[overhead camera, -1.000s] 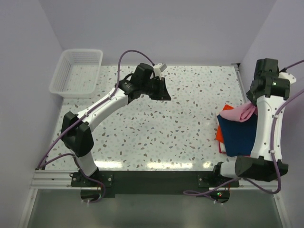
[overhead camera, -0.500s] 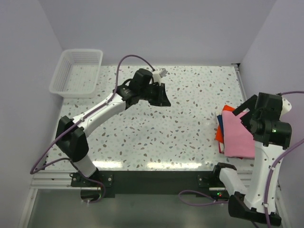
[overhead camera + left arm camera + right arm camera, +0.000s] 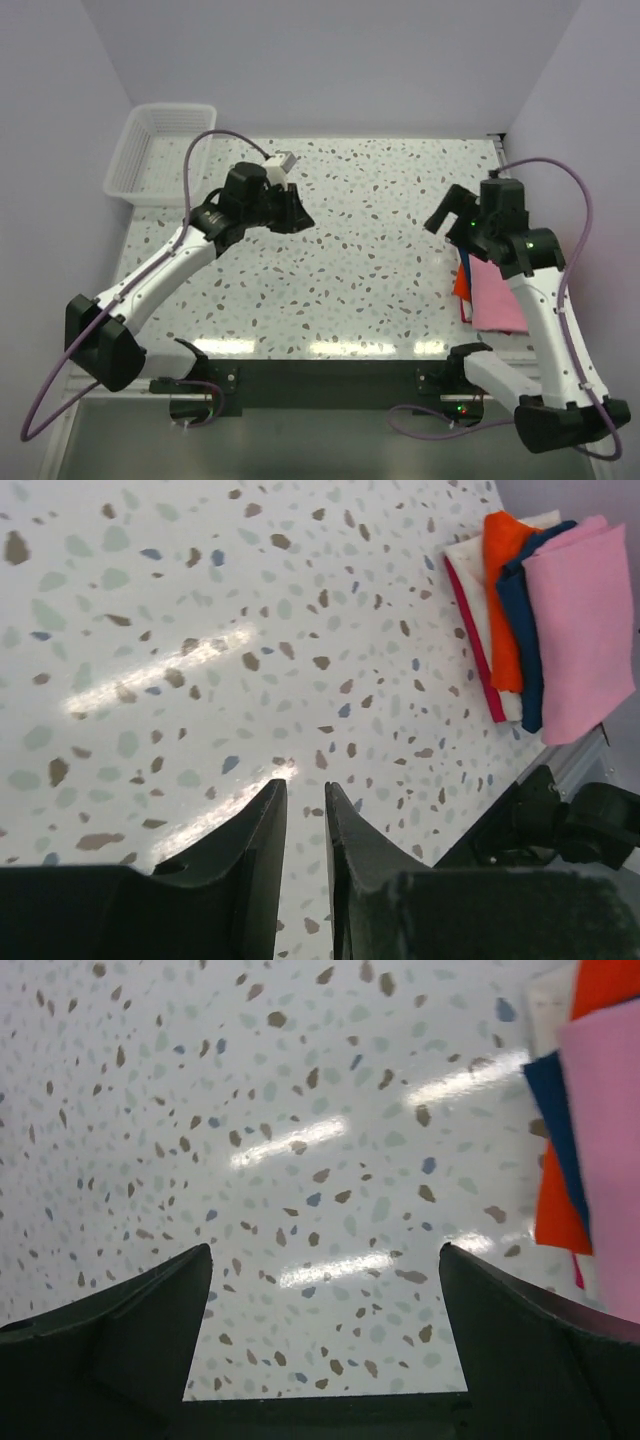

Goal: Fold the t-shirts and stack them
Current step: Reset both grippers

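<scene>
The t-shirts lie as a folded stack at the table's right edge. The light pink t-shirt [image 3: 497, 292] [image 3: 583, 630] [image 3: 612, 1140] is on top. A navy blue one [image 3: 519, 630] [image 3: 558, 1120] and an orange-red one [image 3: 461, 284] [image 3: 503, 590] [image 3: 560, 1215] show as strips under it. My right gripper [image 3: 440, 216] [image 3: 325, 1250] hovers over bare table just left of the stack, jaws wide open and empty. My left gripper [image 3: 297, 213] [image 3: 306, 785] hangs over the table's middle left, its jaws a narrow gap apart with nothing between them.
A white mesh basket [image 3: 160, 150] stands at the table's far left corner. Under the stack a white layer [image 3: 468, 575] with a dark red edge shows. The right arm's upper link [image 3: 545, 310] passes over the stack's near side. Walls close in left, right and behind.
The right gripper has let go of the pink t-shirt, which now lies flat on the stack, and has swung left off it. The left gripper drew back leftward and parted slightly.
</scene>
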Available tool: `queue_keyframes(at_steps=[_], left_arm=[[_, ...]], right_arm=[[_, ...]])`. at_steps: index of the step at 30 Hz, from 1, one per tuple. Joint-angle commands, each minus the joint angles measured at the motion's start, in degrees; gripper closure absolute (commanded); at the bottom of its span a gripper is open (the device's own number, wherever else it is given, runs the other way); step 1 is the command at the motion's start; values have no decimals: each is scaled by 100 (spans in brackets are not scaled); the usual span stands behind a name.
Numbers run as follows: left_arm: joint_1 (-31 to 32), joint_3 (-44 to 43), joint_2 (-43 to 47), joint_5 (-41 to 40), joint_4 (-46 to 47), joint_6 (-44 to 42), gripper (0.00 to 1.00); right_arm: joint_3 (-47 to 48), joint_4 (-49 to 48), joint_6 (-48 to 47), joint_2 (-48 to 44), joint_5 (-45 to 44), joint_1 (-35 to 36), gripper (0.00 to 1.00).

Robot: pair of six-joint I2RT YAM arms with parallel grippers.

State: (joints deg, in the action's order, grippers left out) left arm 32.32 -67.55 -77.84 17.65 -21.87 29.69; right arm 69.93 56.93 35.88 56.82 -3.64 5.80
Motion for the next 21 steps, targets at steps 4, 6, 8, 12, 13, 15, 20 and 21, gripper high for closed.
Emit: queue_keyframes(at_steps=[4,6,8,12,13,15,20,21], left_arm=[[-401,909,1296,-1087,-123,-578,69],[-410,1155,1517,-1446,-230,-693,68],[-410,1366,1781,-1685,-397,-781,66],[-419,1700,2185,-2370,-512,-834,63],[-419,1806,2229,-2424,-520,-860,63],[-419,1868,2317,-2521,-512,-860,62],[-419,2017,2440,-2521,-371,-904,61],[-419,2026,2467,-2486,-310,-913,62]], right_arm=[[-181,-1235,455,1058,-1182,2370,1],[-225,-1648,446,1409,-1446,3048,1],[-182,-1912,367,1638,-1595,3504,1],[-330,-2352,148,1894,-1719,3876,1],[-401,-2440,113,1868,-1702,3893,1],[-689,-2730,86,1763,-1719,3902,1],[-972,-2828,-11,1534,-2052,3902,1],[-973,-2801,-37,1517,-2097,3893,1]])
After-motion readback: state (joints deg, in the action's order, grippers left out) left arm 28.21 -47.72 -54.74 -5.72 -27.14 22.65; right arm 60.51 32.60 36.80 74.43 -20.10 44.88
